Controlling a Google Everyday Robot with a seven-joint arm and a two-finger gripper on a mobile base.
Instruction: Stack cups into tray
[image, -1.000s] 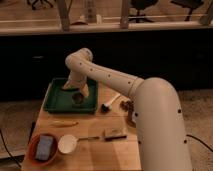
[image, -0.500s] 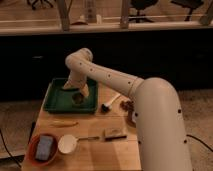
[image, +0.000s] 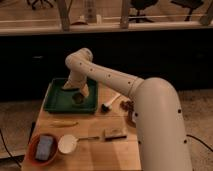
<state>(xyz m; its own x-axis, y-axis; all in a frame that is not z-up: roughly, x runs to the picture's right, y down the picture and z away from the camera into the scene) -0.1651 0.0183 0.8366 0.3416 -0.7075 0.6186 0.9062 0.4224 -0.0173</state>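
Gripper (image: 78, 96) was above the dark green shallow rectangular plastic tray (image: 54, 102), toward the tray's 3 o'clock side. The white arm (image: 107, 77) reached in from 4 o'clock. The tray sat at 11 o'clock on the light wooden table (image: 95, 152). Claw state: open, fingers apart.

A dark round object (image: 76, 100) lay on the tray floor below the gripper (possibly a cup, not certain). Not held; touched or not, cannot tell.

Change over the last second: none readable. Arm, gripper and dark object sat in the same spot throughout. Judged as a pause at placing or letting go, not travel, so one item was probably at the tray and the stacking was far from done.

A small white round cup (image: 67, 144) stood at 7 o'clock on the table, just beside the round orange bowl (image: 33, 156) and well apart from the tray. It was likely the next one to fetch. A pale-handled brush (image: 111, 102) lay just outside the tray at its 3 o'clock.
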